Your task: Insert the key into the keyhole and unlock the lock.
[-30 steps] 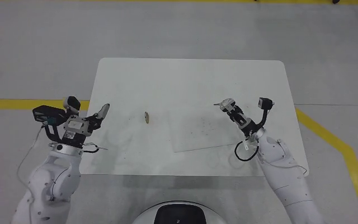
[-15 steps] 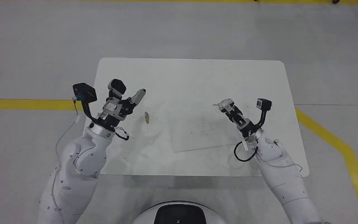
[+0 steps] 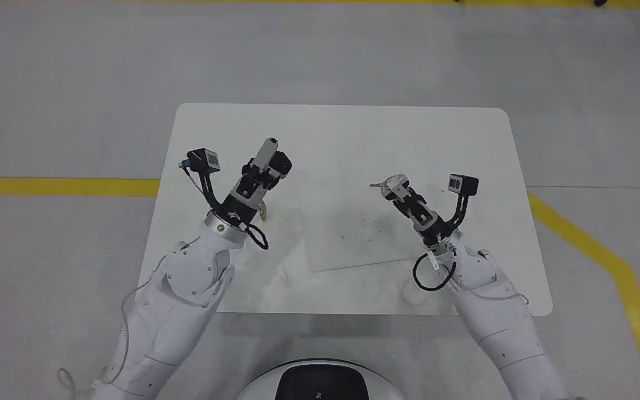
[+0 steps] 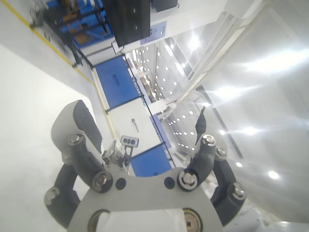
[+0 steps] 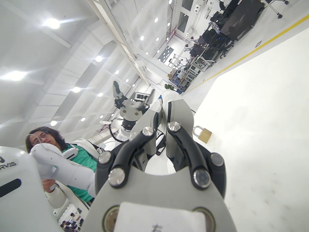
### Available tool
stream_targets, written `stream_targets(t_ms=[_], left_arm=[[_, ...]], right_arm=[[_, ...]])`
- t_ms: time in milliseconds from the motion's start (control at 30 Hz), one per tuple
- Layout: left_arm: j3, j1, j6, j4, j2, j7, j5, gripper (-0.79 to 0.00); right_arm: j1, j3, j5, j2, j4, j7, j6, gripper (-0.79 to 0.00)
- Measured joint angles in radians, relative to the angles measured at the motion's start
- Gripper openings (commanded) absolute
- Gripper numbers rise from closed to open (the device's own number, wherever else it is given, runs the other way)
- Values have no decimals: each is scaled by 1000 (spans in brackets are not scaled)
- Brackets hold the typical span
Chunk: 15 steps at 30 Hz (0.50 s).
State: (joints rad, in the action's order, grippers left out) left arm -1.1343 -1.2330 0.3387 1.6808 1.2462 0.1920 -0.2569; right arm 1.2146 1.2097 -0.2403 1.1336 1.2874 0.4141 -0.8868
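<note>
Little of the job is done. My right tool (image 3: 392,184) is closed on the key (image 3: 376,184), held up off the tabletop (image 3: 450,140) right of centre in the top view. In the right wrist view the fingers of that tool (image 5: 165,107) are pressed together with only a thin sliver between them, so I take the grip to be a pinch on the key's head. My left tool (image 3: 270,158) stands raised in the left-centre of the top view, and its fingers (image 4: 82,119) are spread wide and hold nothing.

The padlock (image 5: 202,134) stands upright on the tabletop between my two tools, nearer the left one, and neither tool touches it. Steadying it, entering the key and turning it are all left to do.

As for direction, the key's long axis runs roughly across the top view, with its thin tip sticking out toward frame left, on the padlock's side. The padlock's shackle (image 5: 197,129) points up, and its brass body has a broad face toward my right tool. I cannot make out the keyhole, so I cannot say whether key and hole line up.
</note>
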Motion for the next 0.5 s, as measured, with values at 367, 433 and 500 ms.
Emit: stream_targets(t_ms=[367,433,500], left_arm=[[83,77,0,-83,11,231,22,0],[88,80,0,-86,8,257,90,-3],[91,79,6,-86,6,274,141,-99]], right_arm=[[12,18,0,-3,50,40,34,-785],[12,15,0,-3,53,51,42,-785],[13,13,6,-3,58,65,53,-785]])
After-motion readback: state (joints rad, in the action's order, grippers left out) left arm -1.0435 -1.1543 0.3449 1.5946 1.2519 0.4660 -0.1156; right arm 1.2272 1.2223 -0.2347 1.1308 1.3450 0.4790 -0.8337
